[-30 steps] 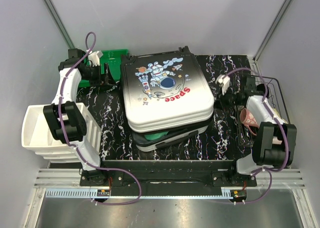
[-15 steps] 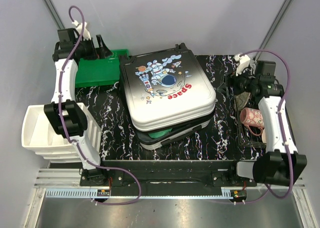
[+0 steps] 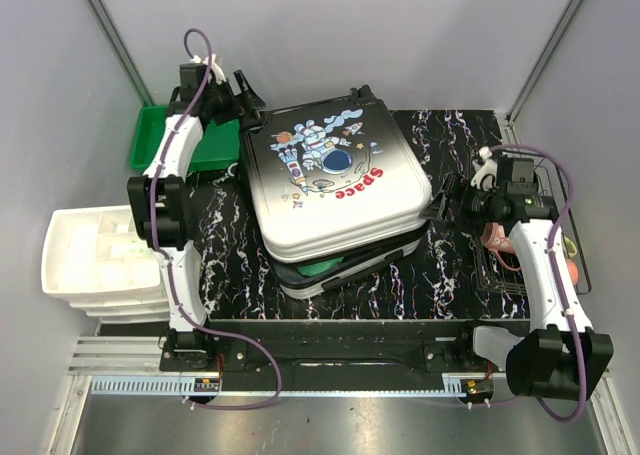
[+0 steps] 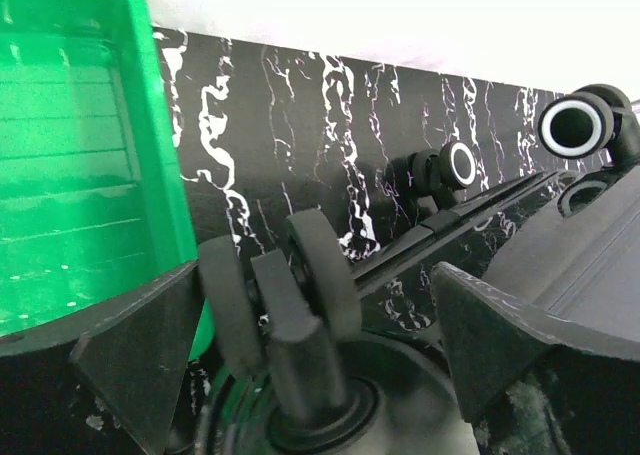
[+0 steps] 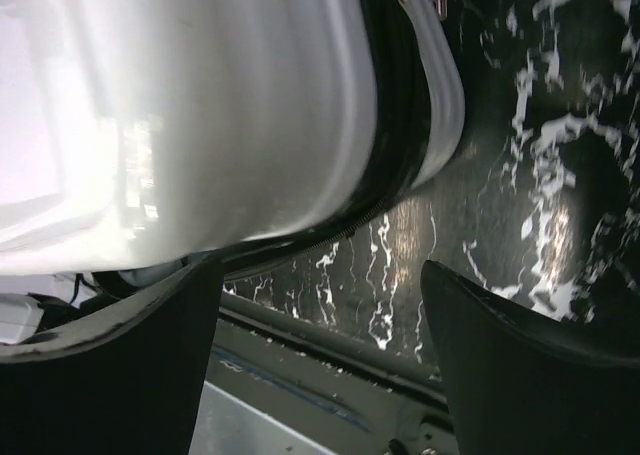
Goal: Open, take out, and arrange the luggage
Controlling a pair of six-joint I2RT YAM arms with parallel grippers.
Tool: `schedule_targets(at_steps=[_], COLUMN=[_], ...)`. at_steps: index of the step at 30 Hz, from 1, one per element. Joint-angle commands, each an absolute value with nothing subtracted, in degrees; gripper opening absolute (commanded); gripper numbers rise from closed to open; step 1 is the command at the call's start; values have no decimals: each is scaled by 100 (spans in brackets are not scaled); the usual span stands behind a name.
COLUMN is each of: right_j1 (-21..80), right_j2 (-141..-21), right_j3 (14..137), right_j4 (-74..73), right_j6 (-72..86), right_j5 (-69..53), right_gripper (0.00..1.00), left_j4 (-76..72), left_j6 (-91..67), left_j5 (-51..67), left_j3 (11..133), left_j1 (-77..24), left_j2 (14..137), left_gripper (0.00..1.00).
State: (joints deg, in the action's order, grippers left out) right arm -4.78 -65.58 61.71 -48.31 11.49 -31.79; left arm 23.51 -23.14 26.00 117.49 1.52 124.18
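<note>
The luggage (image 3: 335, 180), a white-to-black hard shell with an astronaut and "Space" print, lies flat mid-table, its lid slightly ajar over something green (image 3: 330, 268). My left gripper (image 3: 245, 97) is at its back left corner. In the left wrist view this gripper (image 4: 315, 275) is open, with a black twin wheel (image 4: 305, 275) of the luggage between its fingers (image 4: 140, 365). My right gripper (image 3: 447, 201) is at the luggage's right edge. In the right wrist view it (image 5: 322, 267) is open beside the white shell (image 5: 200, 105), with only table between the fingers (image 5: 530, 355).
A green bin (image 3: 165, 140) (image 4: 80, 175) sits at the back left, close to the left gripper. A white drawer unit (image 3: 95, 260) stands at the left edge. A wire basket (image 3: 560, 225) with a pink cup (image 3: 493, 237) is on the right.
The left arm swung from the green bin to the luggage's back left corner. The right arm came up to the luggage's right edge and its gripper opened. The green bin stayed in place.
</note>
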Motion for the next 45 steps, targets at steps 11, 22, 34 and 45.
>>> schedule_targets(at_steps=[11, 22, 34, 45], right_j1=[-308, -246, -202, -167], right_j2=[-6442, -7215, -9271, -9853], right_j3=[5344, 4896, 7170, 8964], right_j4=[-4563, -3394, -1951, -1696], right_j6=[2426, 3136, 2848, 1953], right_j5=[-2628, -3120, -2953, -2330], right_gripper=[85, 24, 15, 22], left_j4=[1635, 1599, 1556, 1494], left_j6=[-2698, -3014, -3498, -3998], left_j5=[2787, 2400, 2347, 2663], left_j3=[9908, 7155, 6240, 6302], left_j1=[26, 26, -413, -1335], left_j2=[11026, 9097, 8771, 8947], left_gripper=[37, 26, 38, 57])
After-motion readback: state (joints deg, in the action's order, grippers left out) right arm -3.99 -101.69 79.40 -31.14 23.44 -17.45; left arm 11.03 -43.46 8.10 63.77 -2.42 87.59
